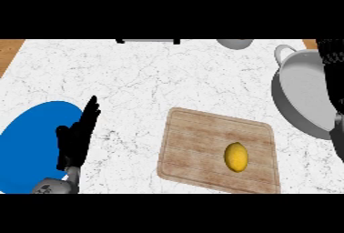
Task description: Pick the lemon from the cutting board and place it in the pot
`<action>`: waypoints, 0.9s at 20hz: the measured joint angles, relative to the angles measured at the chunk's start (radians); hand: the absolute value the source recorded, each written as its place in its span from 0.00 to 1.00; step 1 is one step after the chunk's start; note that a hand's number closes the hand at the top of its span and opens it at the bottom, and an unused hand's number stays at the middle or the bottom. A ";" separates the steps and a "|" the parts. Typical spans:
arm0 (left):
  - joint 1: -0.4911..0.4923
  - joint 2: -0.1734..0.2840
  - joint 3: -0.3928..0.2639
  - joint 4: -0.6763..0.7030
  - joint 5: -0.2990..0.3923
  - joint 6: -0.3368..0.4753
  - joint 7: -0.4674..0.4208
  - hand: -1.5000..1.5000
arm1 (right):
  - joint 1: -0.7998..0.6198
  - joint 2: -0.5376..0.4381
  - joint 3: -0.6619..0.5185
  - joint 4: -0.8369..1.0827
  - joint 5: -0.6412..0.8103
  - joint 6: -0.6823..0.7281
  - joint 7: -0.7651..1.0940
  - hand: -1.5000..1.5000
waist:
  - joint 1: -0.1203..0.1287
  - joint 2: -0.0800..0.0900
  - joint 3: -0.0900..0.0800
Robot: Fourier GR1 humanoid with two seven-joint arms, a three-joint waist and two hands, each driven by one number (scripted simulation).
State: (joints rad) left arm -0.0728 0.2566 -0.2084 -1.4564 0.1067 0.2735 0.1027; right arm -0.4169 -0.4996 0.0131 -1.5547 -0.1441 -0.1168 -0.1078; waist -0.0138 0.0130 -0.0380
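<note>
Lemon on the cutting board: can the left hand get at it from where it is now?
Probably yes. The left hand rests open over the blue plate; only bare counter and board lie between it and the lemon.

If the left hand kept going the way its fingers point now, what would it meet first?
The grey-and-black appliance at the top edge, as far as this view shows. The left hand points up and slightly right over bare white counter, passing left of the cutting board. Its height above the counter is unclear.

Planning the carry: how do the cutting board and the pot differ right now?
The cutting board is flat, wooden and rectangular; the pot is round, grey and walled. The board carries the lemon; nothing shows in the pot. The board shows whole; the pot is cut by the right edge. Both sit on the counter.
</note>
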 measured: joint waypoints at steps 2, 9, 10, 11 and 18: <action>-0.025 0.006 0.028 0.000 0.014 -0.005 0.001 0.50 | 0.037 0.001 -0.014 -0.003 0.003 -0.011 0.002 1.00 | 0.000 -0.006 0.014; -0.070 0.053 0.135 -0.101 0.056 0.016 0.004 0.50 | 0.285 -0.044 -0.081 0.107 0.131 -0.122 -0.066 0.00 | -0.008 -0.010 0.031; -0.073 0.059 0.146 -0.114 0.066 0.014 0.012 0.50 | 0.330 -0.015 -0.088 0.117 0.143 -0.161 -0.095 0.00 | -0.009 -0.012 0.034; -0.081 0.068 0.161 -0.120 0.076 0.006 0.019 0.50 | 0.364 0.014 -0.098 0.125 0.148 -0.192 -0.137 0.00 | -0.008 -0.012 0.035; -0.111 0.080 0.203 -0.150 0.096 -0.015 0.086 0.50 | 0.588 0.108 -0.110 -0.025 0.152 -0.220 -0.342 0.00 | -0.001 -0.015 0.038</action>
State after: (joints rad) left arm -0.1838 0.3368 -0.0059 -1.6064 0.2027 0.2584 0.1884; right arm 0.1714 -0.3919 -0.0973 -1.5793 0.0081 -0.3367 -0.4498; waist -0.0144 -0.0019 -0.0001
